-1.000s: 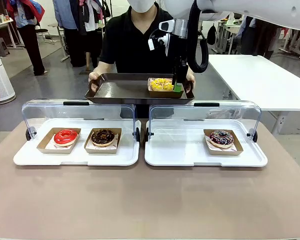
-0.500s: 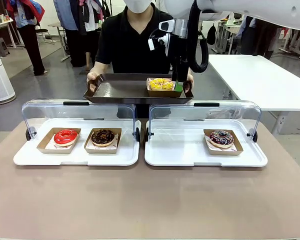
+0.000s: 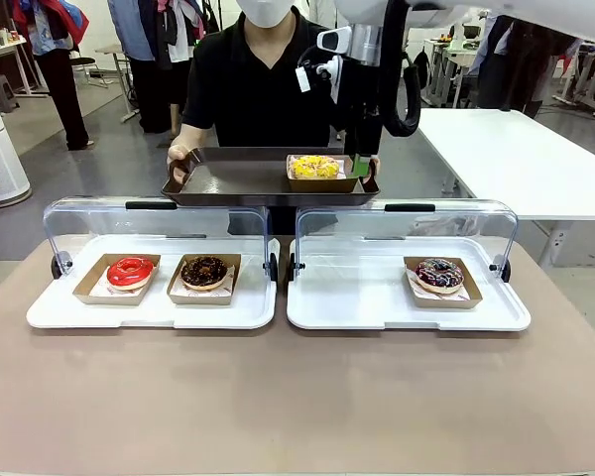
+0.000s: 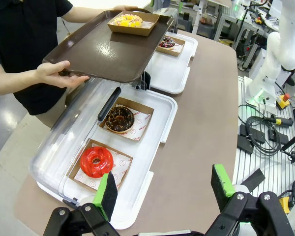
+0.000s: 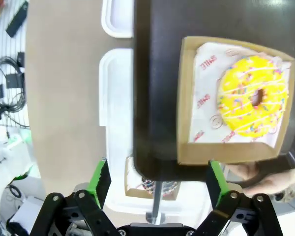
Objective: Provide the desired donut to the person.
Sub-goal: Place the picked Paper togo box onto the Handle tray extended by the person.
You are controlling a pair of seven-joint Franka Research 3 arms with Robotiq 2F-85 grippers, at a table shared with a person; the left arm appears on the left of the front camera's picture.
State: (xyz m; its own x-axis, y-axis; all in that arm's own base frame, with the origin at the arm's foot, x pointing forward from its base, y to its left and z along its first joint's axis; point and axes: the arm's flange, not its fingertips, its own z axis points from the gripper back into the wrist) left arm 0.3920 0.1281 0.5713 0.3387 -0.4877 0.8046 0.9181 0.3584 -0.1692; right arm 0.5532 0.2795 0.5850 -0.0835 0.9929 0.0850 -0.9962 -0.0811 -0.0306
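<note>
The person [image 3: 263, 84] in a black shirt holds a dark brown tray [image 3: 228, 178] in both hands beyond the table. On its right end sits a yellow sprinkled donut [image 3: 315, 166] in a cardboard box. My right gripper [image 3: 359, 169] hangs open just beside that box, over the tray's right end, with nothing between its fingers. The right wrist view shows the yellow donut [image 5: 253, 96] ahead of the open right gripper [image 5: 158, 179], on the tray [image 5: 155, 98]. My left gripper [image 4: 163, 189] is open and empty, high above the table's left side.
Two white trays with raised clear lids stand on the table. The left tray [image 3: 149, 309] holds a red donut [image 3: 131, 270] and a chocolate donut [image 3: 204, 270]. A dark glazed donut [image 3: 438, 274] lies in the right tray [image 3: 357, 307]. The near tabletop is bare.
The person has drawn the tray slightly to the left with the yellow donut on it. My right gripper has risen a little and stayed open.
</note>
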